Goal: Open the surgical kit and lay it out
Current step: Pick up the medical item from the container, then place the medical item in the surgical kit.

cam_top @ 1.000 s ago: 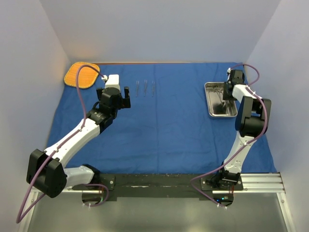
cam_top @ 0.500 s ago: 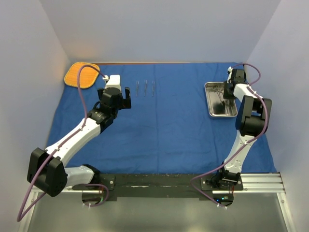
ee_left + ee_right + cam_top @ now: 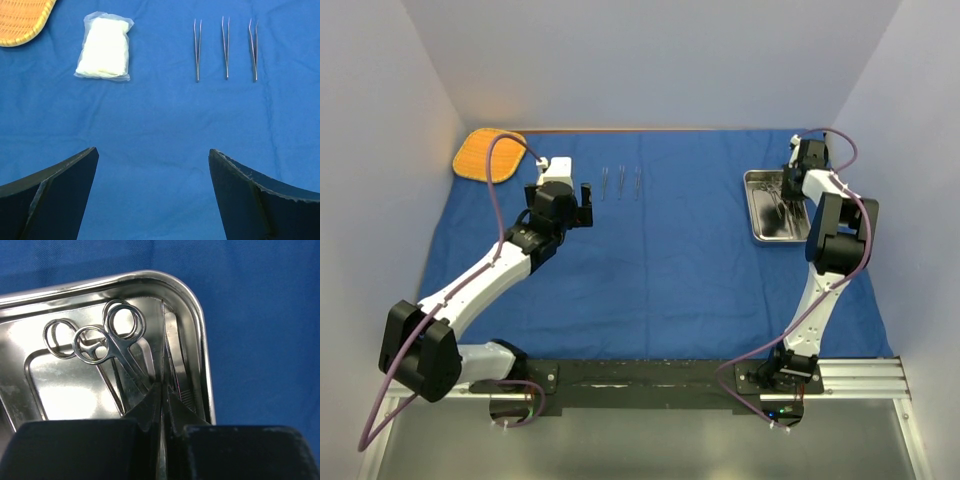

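The blue cloth wrap point(image 3: 670, 260) lies spread flat over the table. The steel tray point(image 3: 760, 232) sits on it at the far right. In the right wrist view the tray point(image 3: 201, 325) holds ring-handled scissors point(image 3: 120, 337) and other slim steel tools. My right gripper point(image 3: 164, 389) is down in the tray, shut on a thin steel forceps point(image 3: 167, 340) by the tray's right wall. Three forceps point(image 3: 226, 47) lie side by side on the cloth, with the white gauze pack point(image 3: 104, 46) to their left. My left gripper point(image 3: 152, 152) hangs open and empty above the cloth, short of them.
The orange mat point(image 3: 488, 155) lies at the far left corner, and its edge shows in the left wrist view point(image 3: 22, 17). Pale walls close in the table on three sides. The black arm-base rail point(image 3: 650, 375) runs along the near edge.
My right gripper has shifted slightly toward the far end of the tray. My left arm has crept slightly right toward the forceps row. Nothing on the cloth has moved.
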### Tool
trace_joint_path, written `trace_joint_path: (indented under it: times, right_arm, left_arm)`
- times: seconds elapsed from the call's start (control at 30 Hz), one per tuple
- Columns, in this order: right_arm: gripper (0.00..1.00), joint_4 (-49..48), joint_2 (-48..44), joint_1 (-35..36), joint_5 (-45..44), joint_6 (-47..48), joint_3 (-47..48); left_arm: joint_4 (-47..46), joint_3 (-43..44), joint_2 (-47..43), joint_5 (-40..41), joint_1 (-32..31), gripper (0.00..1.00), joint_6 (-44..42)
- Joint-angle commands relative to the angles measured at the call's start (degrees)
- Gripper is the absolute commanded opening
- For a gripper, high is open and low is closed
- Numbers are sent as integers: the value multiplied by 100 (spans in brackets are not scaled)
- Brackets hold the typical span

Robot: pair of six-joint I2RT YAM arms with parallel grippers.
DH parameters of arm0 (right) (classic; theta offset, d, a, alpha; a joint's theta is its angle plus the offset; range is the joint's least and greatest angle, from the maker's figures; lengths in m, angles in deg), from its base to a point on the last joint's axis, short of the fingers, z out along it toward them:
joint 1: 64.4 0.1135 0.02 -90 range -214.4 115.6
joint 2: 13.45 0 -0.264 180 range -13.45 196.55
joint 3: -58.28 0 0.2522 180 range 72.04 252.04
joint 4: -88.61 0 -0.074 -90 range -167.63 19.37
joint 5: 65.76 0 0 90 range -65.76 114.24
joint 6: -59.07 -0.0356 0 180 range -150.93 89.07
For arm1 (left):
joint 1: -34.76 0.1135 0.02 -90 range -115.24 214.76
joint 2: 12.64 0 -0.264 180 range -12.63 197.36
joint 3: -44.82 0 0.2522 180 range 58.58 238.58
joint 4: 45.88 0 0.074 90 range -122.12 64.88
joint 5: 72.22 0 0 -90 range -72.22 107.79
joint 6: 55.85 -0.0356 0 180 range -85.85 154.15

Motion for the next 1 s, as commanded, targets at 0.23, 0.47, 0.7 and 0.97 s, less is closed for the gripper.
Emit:
trace_joint_path:
  times: [0.23,0.47,0.7,0.97]
  right_arm:
    - [0,248,-1148,8,703,-531,-696]
    - [0,72,-1720,114,906,-796,-1214]
    - [0,-296,-2414,605,1837,-806,-1654]
    - [0,-104,-2898,2309,3067,73,-1725]
  left_arm:
    - [-194,178,176,-176,9,98,112]
    - [-343,151,202,-413,9,100,-125]
    - [-642,169,228,-1878,9,100,-1538]
    - [95,722,501,-3524,0,100,-3850]
